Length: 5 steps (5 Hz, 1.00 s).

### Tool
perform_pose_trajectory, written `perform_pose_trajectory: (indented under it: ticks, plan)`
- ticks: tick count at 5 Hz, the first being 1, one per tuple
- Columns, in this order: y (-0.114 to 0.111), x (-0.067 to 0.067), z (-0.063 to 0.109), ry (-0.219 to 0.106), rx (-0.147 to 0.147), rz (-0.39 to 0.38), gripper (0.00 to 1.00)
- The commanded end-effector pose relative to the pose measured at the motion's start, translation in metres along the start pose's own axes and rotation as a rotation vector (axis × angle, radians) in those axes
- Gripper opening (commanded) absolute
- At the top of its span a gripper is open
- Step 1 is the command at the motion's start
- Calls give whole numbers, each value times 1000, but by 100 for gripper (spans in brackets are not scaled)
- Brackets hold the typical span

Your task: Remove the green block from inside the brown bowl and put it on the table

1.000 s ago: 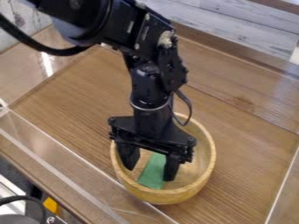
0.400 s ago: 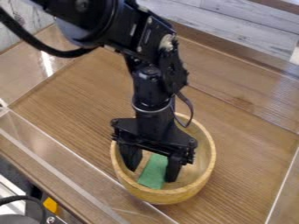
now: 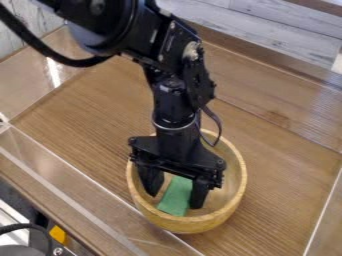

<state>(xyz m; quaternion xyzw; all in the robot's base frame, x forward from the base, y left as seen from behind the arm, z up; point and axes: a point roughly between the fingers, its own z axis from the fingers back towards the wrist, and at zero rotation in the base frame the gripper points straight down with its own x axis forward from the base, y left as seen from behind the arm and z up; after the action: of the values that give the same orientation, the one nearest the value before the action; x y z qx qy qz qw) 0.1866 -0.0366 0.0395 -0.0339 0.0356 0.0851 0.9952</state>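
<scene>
Gripper [image 3: 178, 190] wide open inside brown bowl [image 3: 227, 205], straddling green block [image 3: 175, 198], apparently ungripped. Bare desk [image 3: 267, 120] beyond bowl; acrylic wall [image 3: 67, 185] near.

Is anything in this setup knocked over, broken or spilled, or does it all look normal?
Nothing stands out. The brown bowl sits upright on the table, with the green block lying inside it. The gripper points down into the bowl, its jaws open on either side of the block. No spill or damage is visible.
</scene>
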Motion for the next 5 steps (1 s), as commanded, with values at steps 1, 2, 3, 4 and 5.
perform_pose_trajectory:
  ticks: [1,2,3,4,5]
  plan:
    - [0,6,3,-21,-10,8,100]
    - [1,8,2,-22,-14,10,100]
    - [1,9,1,-22,-16,12,100]
    - [2,11,0,-23,-19,14,100]
    - [3,13,-1,-23,-22,15,100]
